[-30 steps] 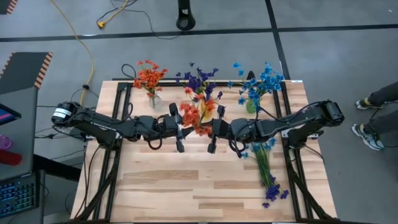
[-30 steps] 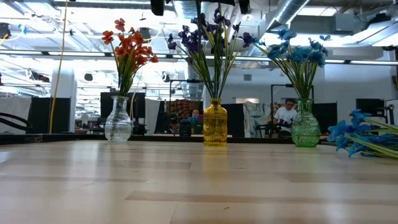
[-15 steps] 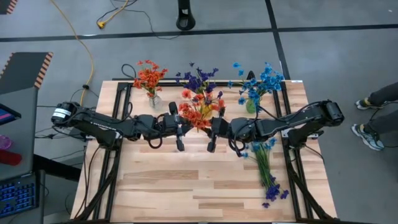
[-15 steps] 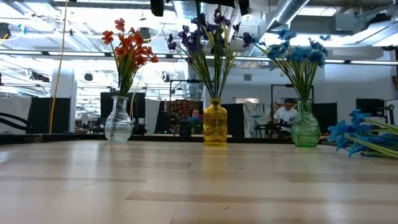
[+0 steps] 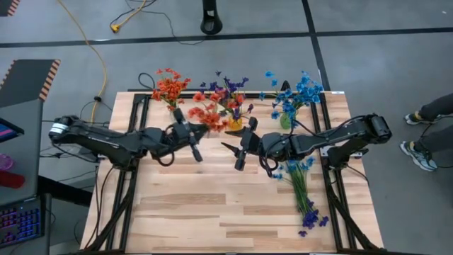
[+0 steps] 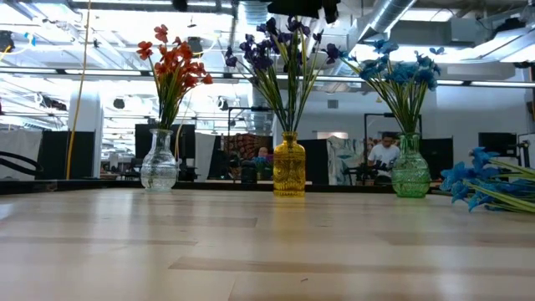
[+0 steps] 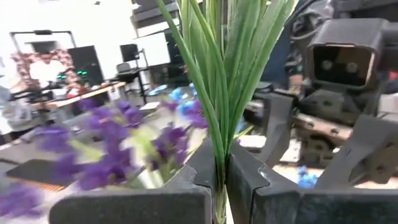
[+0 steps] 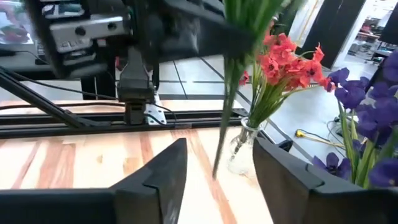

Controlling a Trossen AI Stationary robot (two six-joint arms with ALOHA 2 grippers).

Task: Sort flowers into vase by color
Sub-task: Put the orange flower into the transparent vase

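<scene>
Above the table's middle, your left gripper (image 5: 192,136) is now clenching the orange sprig (image 5: 207,113) alone (handoff done); right gripper (image 5: 238,151) has just released, 1 purple-blue bunch (image 5: 303,190) waiting.

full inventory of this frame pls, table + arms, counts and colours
clear vase: 1, clear glass, back row, left arm's side, holds orange-red flowers
yellow vase: 1, yellow glass, back row middle, holds purple flowers
green vase: 1, green glass, back row, right arm's side, holds blue flowers
orange-red sprig: 1 bunch, in the air between the clear and yellow vases, stems clamped in the left gripper
loose flowers: blue and purple, lying flat on the table near its right edge
left gripper: shut on the sprig's stems
right gripper: open, mid-table, holding nothing
</scene>
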